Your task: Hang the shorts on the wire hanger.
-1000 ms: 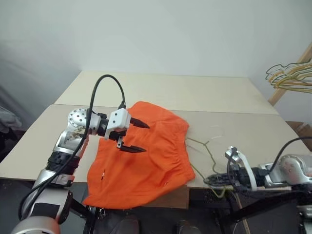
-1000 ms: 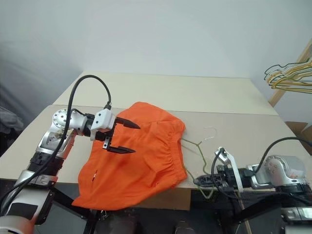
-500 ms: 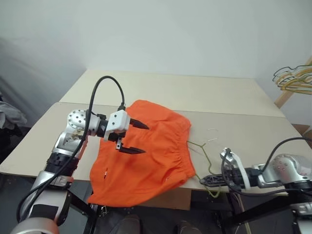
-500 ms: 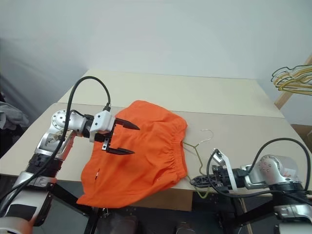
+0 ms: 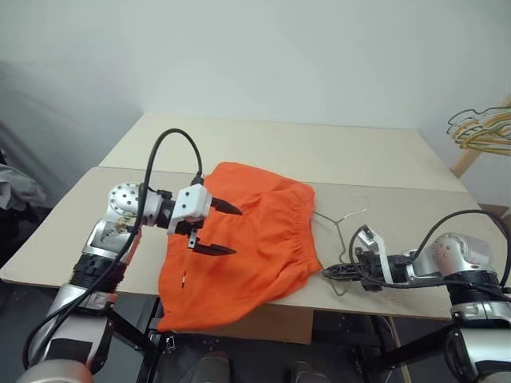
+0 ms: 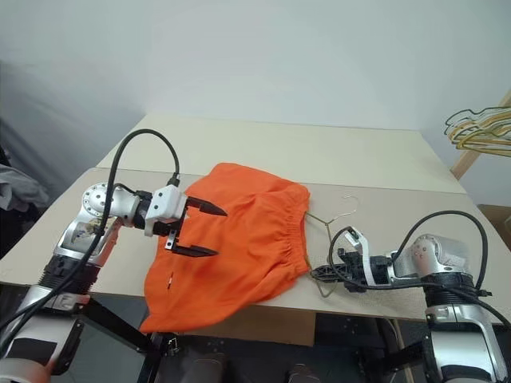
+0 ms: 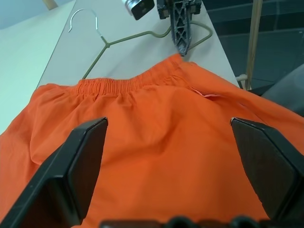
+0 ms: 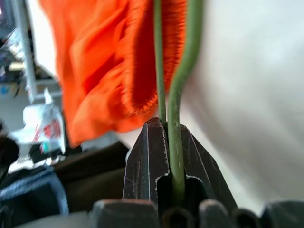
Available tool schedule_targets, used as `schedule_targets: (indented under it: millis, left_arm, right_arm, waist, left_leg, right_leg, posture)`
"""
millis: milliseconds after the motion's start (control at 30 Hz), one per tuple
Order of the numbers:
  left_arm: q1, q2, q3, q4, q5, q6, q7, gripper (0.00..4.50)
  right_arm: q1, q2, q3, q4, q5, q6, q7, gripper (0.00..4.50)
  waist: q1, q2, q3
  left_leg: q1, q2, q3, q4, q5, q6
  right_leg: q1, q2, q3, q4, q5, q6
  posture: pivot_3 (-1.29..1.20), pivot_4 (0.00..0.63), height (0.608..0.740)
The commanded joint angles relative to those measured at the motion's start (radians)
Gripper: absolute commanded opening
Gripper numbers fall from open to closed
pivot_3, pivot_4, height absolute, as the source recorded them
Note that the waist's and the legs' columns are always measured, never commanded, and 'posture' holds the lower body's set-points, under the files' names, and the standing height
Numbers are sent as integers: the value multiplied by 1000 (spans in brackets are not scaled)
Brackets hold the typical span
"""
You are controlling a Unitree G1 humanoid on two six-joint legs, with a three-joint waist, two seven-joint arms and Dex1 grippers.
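Lying spread on the pale surface (image 5: 383,171), the shorts (image 5: 247,247) have their lower part drooping over the near edge, while the gathered waistband faces the right pincer. The hanger (image 5: 339,231) rests flat on the surface just beside the shorts, on the waistband side, its curved hook pointing away from the near edge and its triangle reaching toward that edge. One corner of the hanger lies right at the waistband.

The right pincer (image 6: 319,272) is pressed together on the hanger's wire, close to the near edge of the surface; in the right wrist view the olive wire (image 8: 176,118) runs straight out from between its fingers toward the orange cloth. The pincer's tip sits just beside the waistband corner of the shorts.

The left pincer (image 5: 226,230) hangs above the middle of the shorts, its two black fingers spread wide with nothing between them, pointing across the cloth toward the hanger.

Beyond the far right corner of the surface, well apart from the shorts, a bunch of gold and pale hangers (image 5: 479,129) hangs on a wooden rack.
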Motion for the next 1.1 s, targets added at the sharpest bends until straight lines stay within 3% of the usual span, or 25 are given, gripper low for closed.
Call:
schedule_targets:
  millis: [33, 133, 233, 400, 600, 967, 1100]
  left_arm:
    - [-3, 17, 20, -37, -15, -9, 10, 4481]
    - [8, 15, 11, -47, -10, -1, 19, 4481]
    - [47, 29, -17, -89, 2, 18, 10, 4481]
    - [119, 32, -49, -153, 3, 27, 14, 4481]
    - [93, 44, -41, -132, -7, 28, 9, 4481]
    - [56, 42, -41, -97, -6, 2, -4, 4481]
    - [68, 53, -33, -112, -14, 7, -4, 4481]
  right_arm:
    - [8, -58, 25, -86, 33, 12, 81, 0]
    - [-40, -18, -7, 53, -59, -31, 0, 0]
    - [-69, -13, -6, 59, -61, -28, 26, 0]
    - [-10, -66, 79, -105, 8, 30, 82, 0]
    - [83, -163, 136, -315, 170, 33, 104, 0]
    - [-68, -108, 131, 78, -56, -9, 24, 0]
    - [-101, -37, -9, 172, -60, -23, -5, 0]
  waist:
    - [4, 0, 0]
    - [3, 0, 0]
    - [3, 1, 0]
    - [4, 1, 0]
    - [19, 1, 0]
    - [18, 1, 0]
    - [20, 1, 0]
  left_leg:
    - [0, 0, 0, 0, 0, 0]
    - [2, 0, 0, 0, 0, 0]
    - [2, 0, 0, 0, 0, 0]
    - [2, 1, 0, 0, 0, 0]
    - [0, 2, -1, 0, -1, 0]
    - [3, 2, 0, 0, 0, 0]
    - [0, 2, -1, -1, 0, 0]
  right_leg:
    - [0, 0, 0, 0, 0, 0]
    - [1, 0, 0, 0, -2, 1]
    - [0, 0, 0, 1, -3, -3]
    - [0, 1, 0, 1, -3, -2]
    - [-2, 2, -1, 1, -3, 0]
    - [-1, 2, 0, 1, -4, -8]
    - [-2, 3, 0, 1, -2, -2]
  posture:
    - [276, 0, 740]
    - [270, 0, 740]
    - [267, 0, 740]
    - [261, 0, 740]
    - [256, 0, 740]
    - [270, 0, 740]
    - [283, 0, 740]
